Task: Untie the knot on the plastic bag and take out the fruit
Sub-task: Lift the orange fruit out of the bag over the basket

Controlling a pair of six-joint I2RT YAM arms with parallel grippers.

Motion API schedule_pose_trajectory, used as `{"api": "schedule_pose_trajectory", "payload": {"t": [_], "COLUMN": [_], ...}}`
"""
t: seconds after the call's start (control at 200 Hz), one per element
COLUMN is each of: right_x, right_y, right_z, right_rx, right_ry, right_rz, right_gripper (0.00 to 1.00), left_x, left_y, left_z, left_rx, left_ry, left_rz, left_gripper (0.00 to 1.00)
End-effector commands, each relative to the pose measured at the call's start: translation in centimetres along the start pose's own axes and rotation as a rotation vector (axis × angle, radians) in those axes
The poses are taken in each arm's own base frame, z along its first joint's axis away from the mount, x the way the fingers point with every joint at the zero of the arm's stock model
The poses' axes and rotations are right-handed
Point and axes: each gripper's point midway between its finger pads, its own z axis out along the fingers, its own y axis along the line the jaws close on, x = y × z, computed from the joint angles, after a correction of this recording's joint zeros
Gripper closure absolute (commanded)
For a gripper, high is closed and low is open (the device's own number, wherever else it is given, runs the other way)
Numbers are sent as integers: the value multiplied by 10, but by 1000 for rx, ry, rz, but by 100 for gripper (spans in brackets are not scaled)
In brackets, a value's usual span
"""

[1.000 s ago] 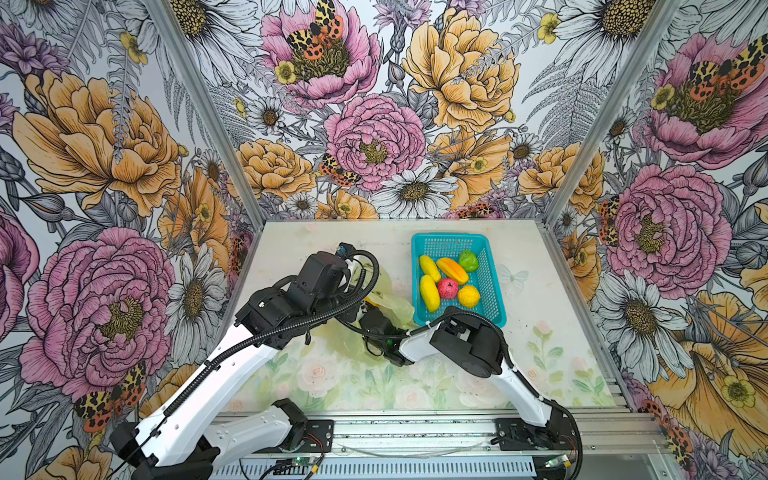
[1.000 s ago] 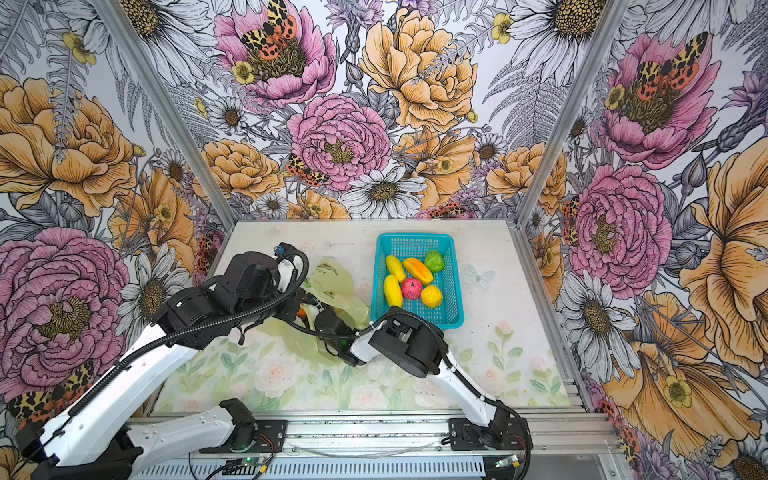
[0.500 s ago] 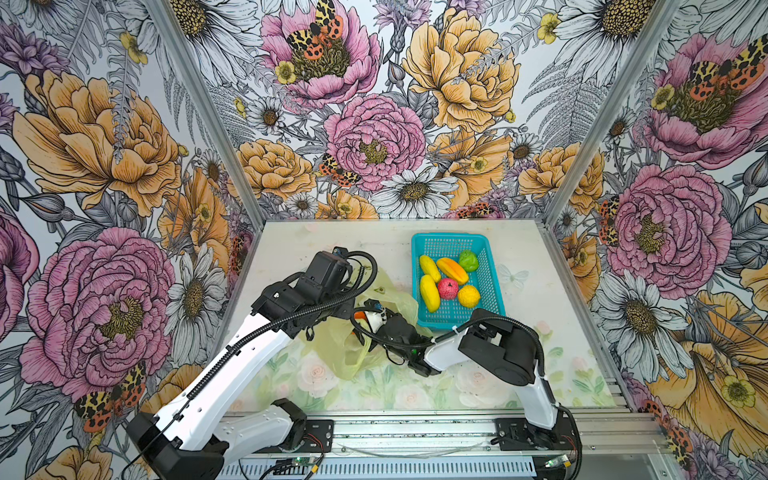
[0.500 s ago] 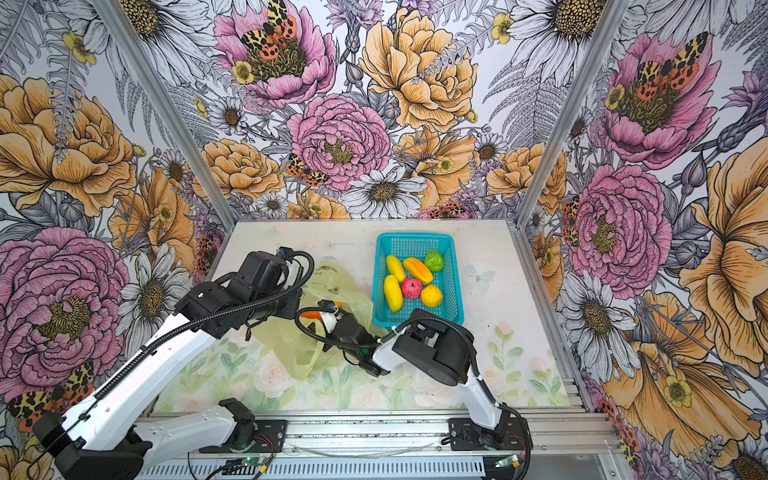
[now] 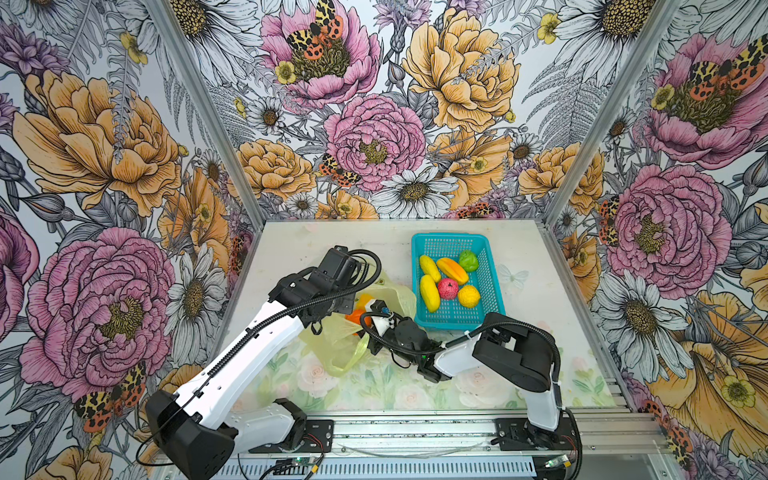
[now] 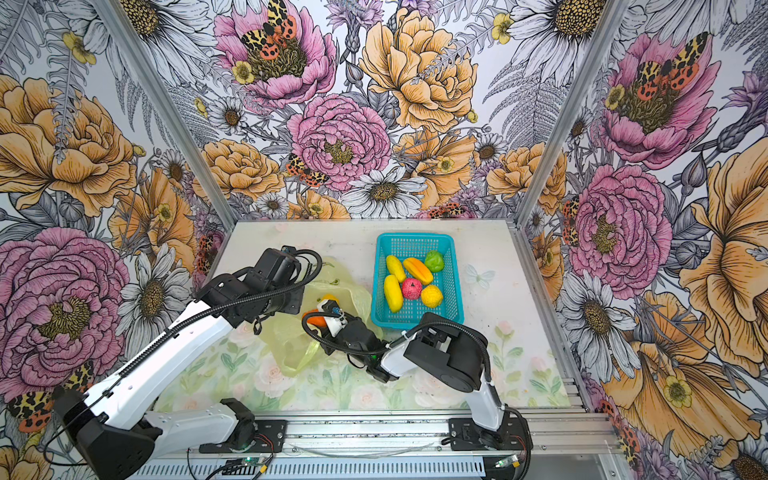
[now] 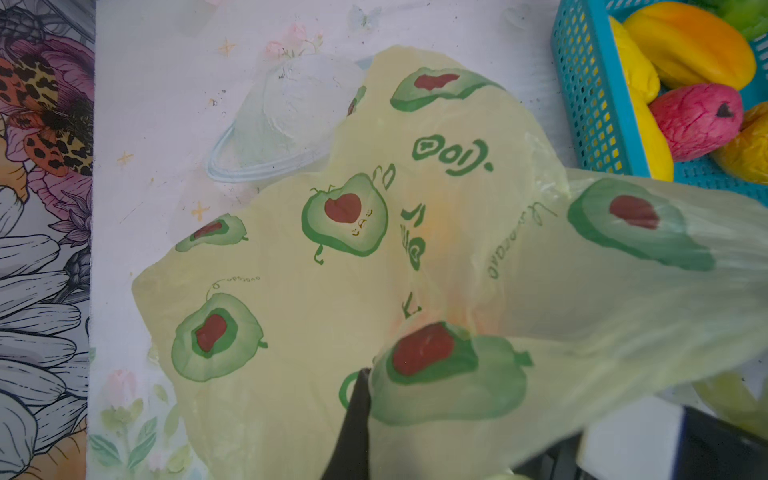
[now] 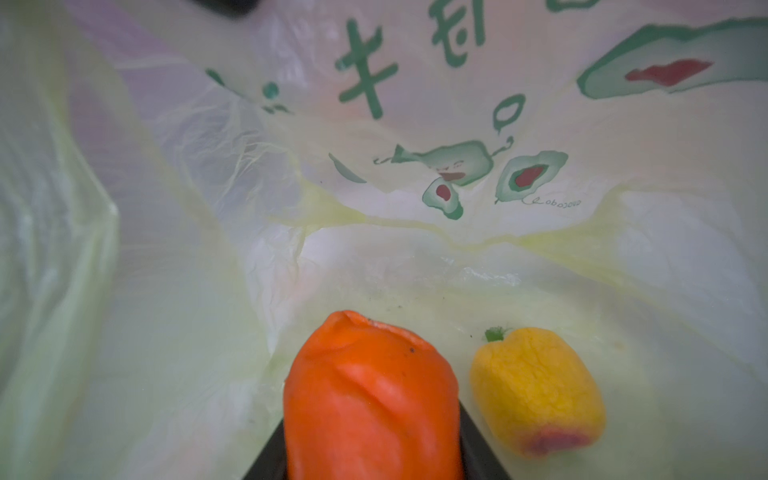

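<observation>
The yellow-green plastic bag [image 5: 332, 345] [image 6: 291, 345] lies mid-table with its mouth standing open; the knot is out of view. My left gripper [image 7: 365, 374] is shut on a fold of the bag's film [image 7: 291, 291] and holds it up. Reaching into the bag's mouth, my right gripper [image 8: 372, 436] [image 5: 361, 318] is shut on an orange fruit [image 8: 370, 399] [image 5: 354, 316] [image 6: 318, 320]. A yellow fruit [image 8: 536, 386] [image 5: 365, 298] lies loose inside the bag [image 8: 374, 249], right beside the orange one.
A teal perforated basket [image 5: 415, 282] [image 6: 376, 282] [image 7: 582, 83] stands just right of the bag and holds several fruits, among them a pink-red one [image 5: 448, 288]. Floral walls close in the table at the left, back and right.
The bag's film has spread out toward the table's front under the left arm. The right arm's elbow has swung to the right, and the orange fruit now shows at its fingers.
</observation>
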Motion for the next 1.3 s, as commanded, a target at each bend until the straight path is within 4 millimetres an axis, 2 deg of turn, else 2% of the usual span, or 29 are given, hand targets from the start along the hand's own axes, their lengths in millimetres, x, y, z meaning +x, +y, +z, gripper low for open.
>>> {"api": "schedule_pose_trajectory", "payload": {"t": [0.0,0.205,0.405,0.696,0.751,0.876,1.041,1.131,1.156,1.186,1.296], "right_x": [-43,-62,-78,-118,-127,-131,-116,-99,-93,-89,-70], "right_y": [8,14,12,4,-8,-53,-127,-161,-164,-180,-197], "right_z": [-15,-43,-79,-149,-165,-190,-212,-211,-207,-208,-187], "right_rx": [14,37,37,48,103,290,512,603,607,650,658], "right_ry": [-109,-143,-197,-305,-337,-352,-354,-323,-308,-297,-243], "right_rz": [-37,-83,-85,-89,-81,-58,66,134,146,164,199], "right_gripper": [79,82,82,85,86,91,91,91,91,91,91], "left_x": [-4,-3,-3,-3,-2,-2,-1,-1,-2,-1,-1], "left_y": [13,3,5,9,8,6,7,7,7,6,6], "left_z": [-9,-17,-17,-20,-20,-19,-20,-21,-21,-21,-20], "left_rx": [-31,64,56,46,50,56,58,60,60,60,59], "left_ry": [-40,-63,-67,-79,-77,-70,-75,-77,-77,-76,-73], "left_rz": [-42,-34,-37,-47,-43,-40,-43,-42,-42,-41,-39], "left_gripper": [100,100,100,100,100,100,100,100,100,100,100]}}
